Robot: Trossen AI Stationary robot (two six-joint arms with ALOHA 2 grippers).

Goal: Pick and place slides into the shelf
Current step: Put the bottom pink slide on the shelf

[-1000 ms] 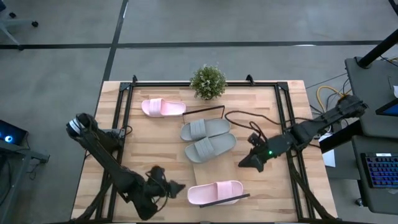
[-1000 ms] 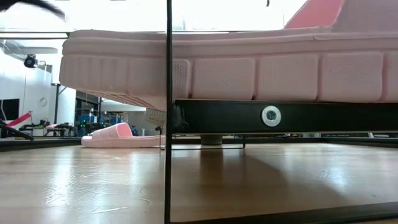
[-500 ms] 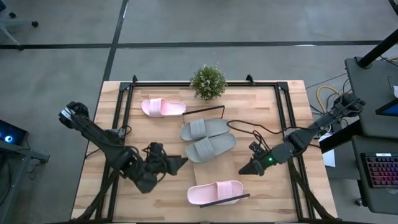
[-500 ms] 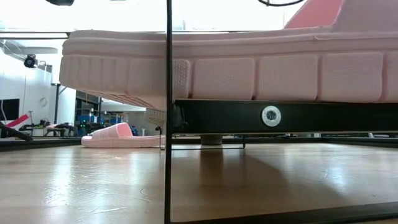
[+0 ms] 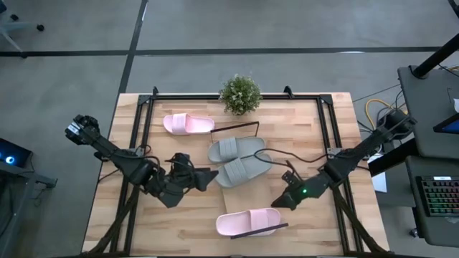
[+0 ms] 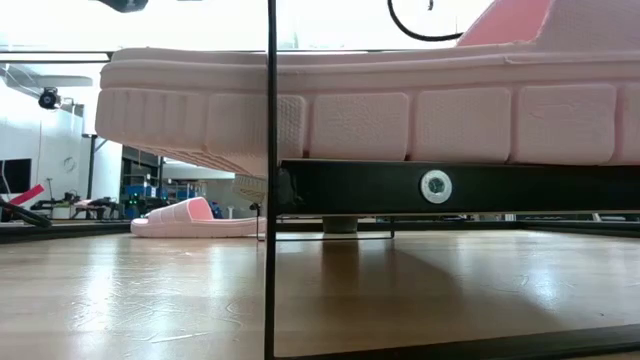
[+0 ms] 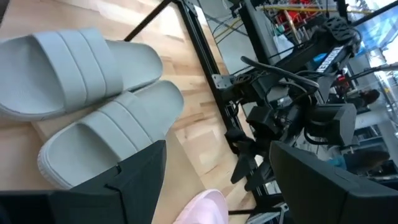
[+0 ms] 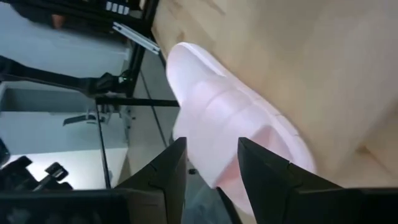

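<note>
While three slides sit on the shelf (image 5: 242, 128), two grey (image 5: 242, 170) centred and one pink (image 5: 248, 221) at its near end, the last pink slide (image 5: 188, 124) lies on the tabletop. Left gripper (image 5: 208, 177) is spread and empty beside the grey pair; right gripper (image 5: 278, 203), parted and empty, points at the near pink slide, likely to nudge it.

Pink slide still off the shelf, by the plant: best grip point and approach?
Probably the wide strap of the pink slide: it arches over the footbed, lying flat and sole-down, clear of the potted plant. Come from above, one finger under the strap. Left gripper is nearer; right gripper is farther.

Pink slide (image 6: 400, 115) close up on the shelf's black rim (image 6: 450, 188); another pink slide (image 6: 190, 219) far behind.
</note>
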